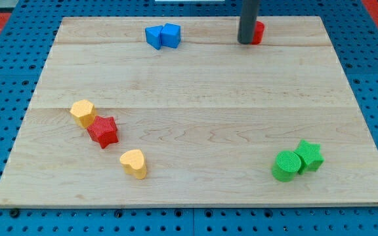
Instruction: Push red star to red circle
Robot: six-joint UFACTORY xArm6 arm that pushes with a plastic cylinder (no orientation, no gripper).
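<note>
1. Plainly, the table (195, 98) is a pale wooden board of long glued planks with visible grain, lying on a blue perforated base with a red patch at each far corner.
2. My tip (246, 42), the lower end of a smooth dark grey rod, rests at the far edge of the table, right of centre. It touches or overlaps a small red block (258, 32), which the rod mostly hides; its shape cannot be made out, though it may be the red circle.
3. No claw shows on the rod, so whether one is released or clenched cannot be told.
4. The ridged red star block (103, 131) lies near the left side, well apart from my tip. Its sides look finely ribbed.
5. A yellow block (83, 113), roughly hexagonal, touches the red star on its far-left side. A yellow heart-shaped block (134, 163) sits nearer and to the right, close to the star but apart from it.
6. Two blue blocks (163, 35) press together at the far edge, left of my tip; their exact shapes are hard to read.
7. At the near right, a green cylinder block (285, 165) touches a green star block (309, 155).
8. The rod's upper part is cut off by the frame's far edge.
</note>
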